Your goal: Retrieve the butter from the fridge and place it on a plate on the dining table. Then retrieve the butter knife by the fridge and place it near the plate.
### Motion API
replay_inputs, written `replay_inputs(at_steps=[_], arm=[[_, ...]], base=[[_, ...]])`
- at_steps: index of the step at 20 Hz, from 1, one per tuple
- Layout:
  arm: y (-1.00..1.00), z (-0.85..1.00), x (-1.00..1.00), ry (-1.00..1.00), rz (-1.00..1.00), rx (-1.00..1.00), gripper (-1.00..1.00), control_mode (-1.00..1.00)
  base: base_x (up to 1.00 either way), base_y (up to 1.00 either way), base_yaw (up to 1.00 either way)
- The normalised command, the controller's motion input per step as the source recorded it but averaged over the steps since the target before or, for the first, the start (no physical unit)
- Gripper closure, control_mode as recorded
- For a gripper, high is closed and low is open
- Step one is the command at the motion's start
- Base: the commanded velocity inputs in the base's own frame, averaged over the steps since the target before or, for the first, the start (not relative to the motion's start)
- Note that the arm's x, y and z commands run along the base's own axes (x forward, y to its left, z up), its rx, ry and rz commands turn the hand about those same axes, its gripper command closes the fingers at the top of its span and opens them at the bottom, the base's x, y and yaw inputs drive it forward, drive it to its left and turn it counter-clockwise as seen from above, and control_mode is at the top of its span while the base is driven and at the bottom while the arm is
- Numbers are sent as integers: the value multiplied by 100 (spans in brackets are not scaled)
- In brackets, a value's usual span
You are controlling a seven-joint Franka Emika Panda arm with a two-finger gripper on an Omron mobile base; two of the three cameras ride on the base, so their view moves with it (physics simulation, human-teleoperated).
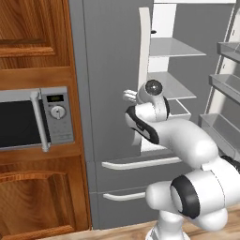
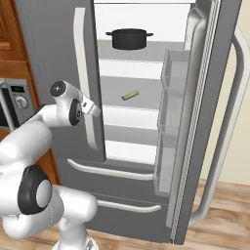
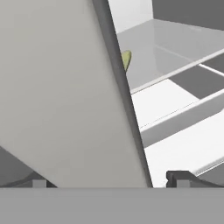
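Observation:
The grey fridge (image 2: 49, 44) stands with its right door swung open and its left door (image 1: 112, 70) shut. The butter (image 2: 130, 95), a small yellow-olive stick, lies on a middle glass shelf inside. In the hand view a bit of the butter (image 3: 126, 59) peeks past the edge of the left door's long white handle (image 2: 80, 73). My gripper (image 2: 93, 108) is around that handle, left of and below the butter; it is open, its tips wide apart and nothing held. From the left base the gripper (image 1: 128, 96) shows by the handle. The plate, dining table and butter knife are out of view.
A black pot (image 2: 129, 38) sits on the top shelf. The open right door (image 2: 205, 122) with its clear bins (image 2: 171, 122) juts out to the right. A silver microwave (image 1: 35, 117) is set in the wood cabinets on the left. The fridge's lower drawers (image 2: 117, 195) are shut.

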Motion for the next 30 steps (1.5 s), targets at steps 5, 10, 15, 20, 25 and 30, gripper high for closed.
replay_inputs(at_steps=[5, 10, 15, 20, 25, 30], arm=[[-1, -28, 52, 0, -1, 0, -100, -100], [-1, -33, 78, 0, 0, 0, 100, -100], [4, -7, 15, 5, 12, 3, 100, -100], [31, 25, -79, 20, 24, 0, 100, -100], [73, 26, -100, 24, 18, -9, 100, -100], [100, 23, -100, 24, 14, -12, 100, -100]], base=[[0, 0, 0], [0, 0, 0], [0, 0, 0], [0, 0, 0], [0, 0, 0], [0, 0, 0]])
